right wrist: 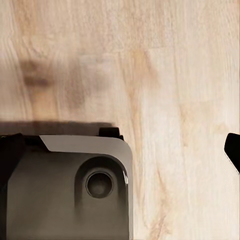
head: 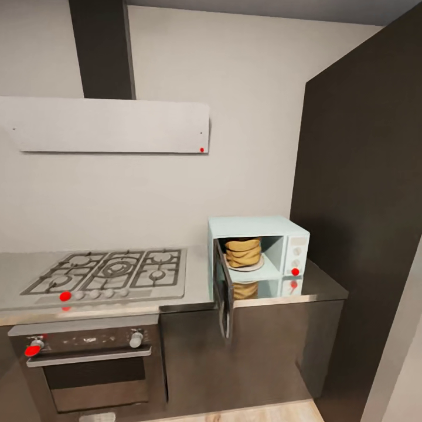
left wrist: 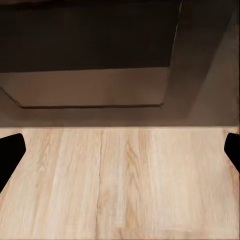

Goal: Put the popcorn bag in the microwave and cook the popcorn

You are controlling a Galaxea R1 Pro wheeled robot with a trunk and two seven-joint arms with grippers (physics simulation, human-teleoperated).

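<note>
Popcorn bag (head: 243, 252), a small tan-mustard cloth sack with ringed, wrinkled sides, stands upright on the pale turntable plate (head: 253, 266) inside the pale blue boxy microwave (head: 258, 225), its long axis vertical and its rolled rim up. The microwave sits at the right end of the grey glossy countertop (head: 193, 287), and its dark glass door (head: 221, 290) hangs swung out toward the robot, hinged on the left.

Judging by this, the next move is closing that door, so what counts is the door's free edge facing forward. Which arm is nearer I cannot tell.

Both wrist views look down at pale wooden floor (left wrist: 120, 185). Each gripper's dark fingertips (left wrist: 10, 150) sit at opposite edges of its view, spread wide and holding nothing.
</note>
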